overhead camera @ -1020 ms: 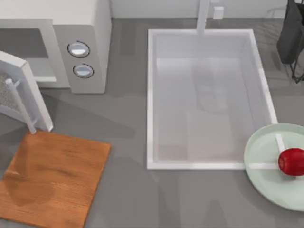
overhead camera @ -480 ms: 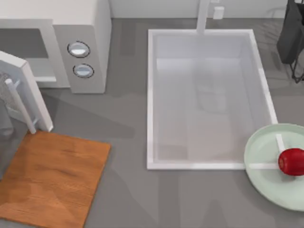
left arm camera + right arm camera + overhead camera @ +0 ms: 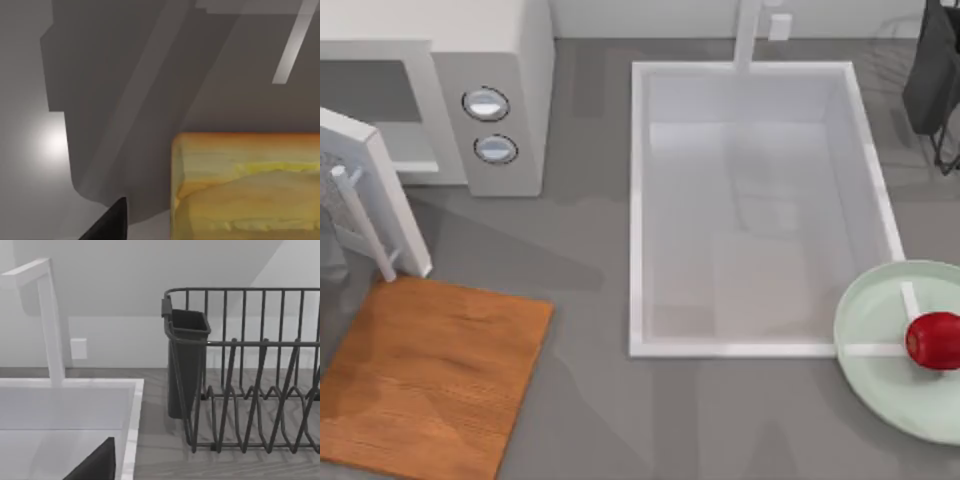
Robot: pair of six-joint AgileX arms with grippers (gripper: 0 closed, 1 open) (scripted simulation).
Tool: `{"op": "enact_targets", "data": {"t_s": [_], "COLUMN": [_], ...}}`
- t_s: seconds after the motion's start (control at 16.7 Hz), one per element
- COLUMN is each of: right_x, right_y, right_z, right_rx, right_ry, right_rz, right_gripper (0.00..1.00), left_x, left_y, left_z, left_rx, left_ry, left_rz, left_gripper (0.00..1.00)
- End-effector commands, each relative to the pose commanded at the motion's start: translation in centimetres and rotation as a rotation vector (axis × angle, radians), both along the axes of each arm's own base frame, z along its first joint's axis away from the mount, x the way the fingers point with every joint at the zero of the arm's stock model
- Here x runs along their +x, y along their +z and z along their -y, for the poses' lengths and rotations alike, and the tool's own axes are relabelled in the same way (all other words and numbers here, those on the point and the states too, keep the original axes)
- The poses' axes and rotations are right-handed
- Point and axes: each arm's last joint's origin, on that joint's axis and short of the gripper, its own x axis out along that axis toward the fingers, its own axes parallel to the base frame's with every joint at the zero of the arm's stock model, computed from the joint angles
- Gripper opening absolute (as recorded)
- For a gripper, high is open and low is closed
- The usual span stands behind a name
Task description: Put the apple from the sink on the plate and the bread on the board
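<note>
While the apple (image 3: 933, 340) sits on the plate (image 3: 880, 350) at the sink's (image 3: 638, 200) right corner, the board (image 3: 430, 380) lies bare below the open microwave (image 3: 490, 60). Bread (image 3: 250, 190) looms close in the left wrist view; whether either gripper is open cannot be told. A dish rack (image 3: 250, 390) stands beside the sink.

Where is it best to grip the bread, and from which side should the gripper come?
Probably across two opposite flat sides of the bread, coming square onto its broad face. It is a thick block with straight edges, so its sides give parallel surfaces. The left gripper is close beside it.
</note>
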Motion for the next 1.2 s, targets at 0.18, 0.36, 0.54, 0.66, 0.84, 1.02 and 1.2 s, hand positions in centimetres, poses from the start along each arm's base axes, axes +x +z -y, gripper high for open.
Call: {"op": "enact_targets", "data": {"t_s": [0.18,0.36,0.54,0.66,0.84,1.02,1.2], "right_x": [0.00,0.00,0.00,0.00,0.00,0.00,0.00], "right_y": [0.00,0.00,0.00,0.00,0.00,0.00,0.00], "right_z": [0.00,0.00,0.00,0.00,0.00,0.00,0.00], "right_rx": [0.000,0.000,0.000,0.000,0.000,0.000,0.000], "right_ry": [0.000,0.000,0.000,0.000,0.000,0.000,0.000], "right_rz": [0.000,0.000,0.000,0.000,0.000,0.000,0.000], "right_gripper": [1.00,1.00,1.00,1.00,1.00,1.00,1.00], "left_x": [0.00,0.00,0.00,0.00,0.00,0.00,0.00], "left_y": [0.00,0.00,0.00,0.00,0.00,0.00,0.00], "left_z": [0.00,0.00,0.00,0.00,0.00,0.00,0.00], "left_rx": [0.000,0.000,0.000,0.000,0.000,0.000,0.000], "left_ry": [0.000,0.000,0.000,0.000,0.000,0.000,0.000], "left_rz": [0.000,0.000,0.000,0.000,0.000,0.000,0.000], "left_gripper": [0.70,0.47,0.25,0.10,0.00,0.00,0.00]}}
